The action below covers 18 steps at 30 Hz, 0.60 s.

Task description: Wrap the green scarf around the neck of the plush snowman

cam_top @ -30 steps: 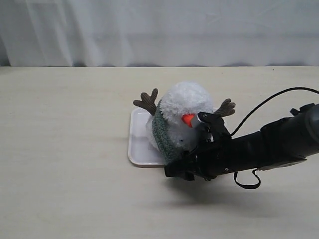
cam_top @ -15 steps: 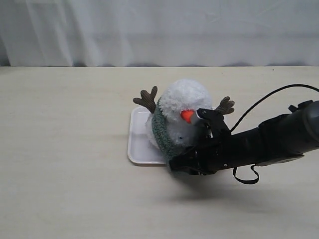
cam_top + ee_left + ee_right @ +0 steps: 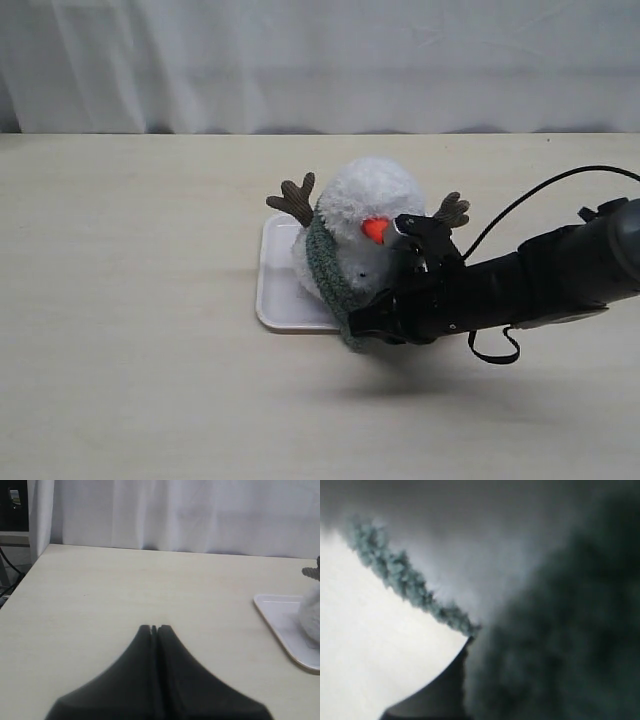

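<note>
The plush snowman [image 3: 370,200] leans on a white tray [image 3: 275,290], orange nose toward the right. The green scarf [image 3: 328,265] runs down the left side of its neck to the tray's front edge. My right gripper [image 3: 365,325] is low in front of the snowman, shut on the scarf's lower end. In the right wrist view the scarf's fuzzy edge [image 3: 400,575] meets the tip of my right gripper [image 3: 469,640], and blurred dark knit fills the right side. My left gripper [image 3: 154,628] is shut and empty over bare table, away from the snowman [image 3: 311,615].
A black cable [image 3: 545,195] loops above the right arm. A white curtain [image 3: 320,60] hangs behind the table's far edge. In the left wrist view the tray's corner [image 3: 280,620] lies off to one side, and the table's side edge [image 3: 30,570] shows.
The right gripper has gone from open to shut on the scarf's lower end and shifted slightly toward the snowman. The snowman stays on the tray.
</note>
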Tool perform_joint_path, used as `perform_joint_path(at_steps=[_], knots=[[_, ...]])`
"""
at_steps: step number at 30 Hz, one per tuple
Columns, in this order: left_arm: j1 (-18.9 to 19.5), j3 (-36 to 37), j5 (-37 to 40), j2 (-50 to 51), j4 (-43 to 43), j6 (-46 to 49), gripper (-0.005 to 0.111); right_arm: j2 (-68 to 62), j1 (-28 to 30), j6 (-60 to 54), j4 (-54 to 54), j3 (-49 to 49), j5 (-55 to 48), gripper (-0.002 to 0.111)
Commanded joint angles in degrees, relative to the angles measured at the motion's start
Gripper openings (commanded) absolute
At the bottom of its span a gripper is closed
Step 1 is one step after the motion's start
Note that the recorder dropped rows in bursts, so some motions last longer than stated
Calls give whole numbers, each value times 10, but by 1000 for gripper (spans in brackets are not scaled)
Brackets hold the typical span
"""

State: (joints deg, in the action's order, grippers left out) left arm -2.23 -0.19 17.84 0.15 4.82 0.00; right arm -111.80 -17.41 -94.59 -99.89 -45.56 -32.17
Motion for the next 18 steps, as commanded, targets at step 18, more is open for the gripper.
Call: perform_joint_path(at_steps=[18], knots=[[-4,2,-5,-2,-2,0,0,38,-1,-199,-1,-11,111,4]])
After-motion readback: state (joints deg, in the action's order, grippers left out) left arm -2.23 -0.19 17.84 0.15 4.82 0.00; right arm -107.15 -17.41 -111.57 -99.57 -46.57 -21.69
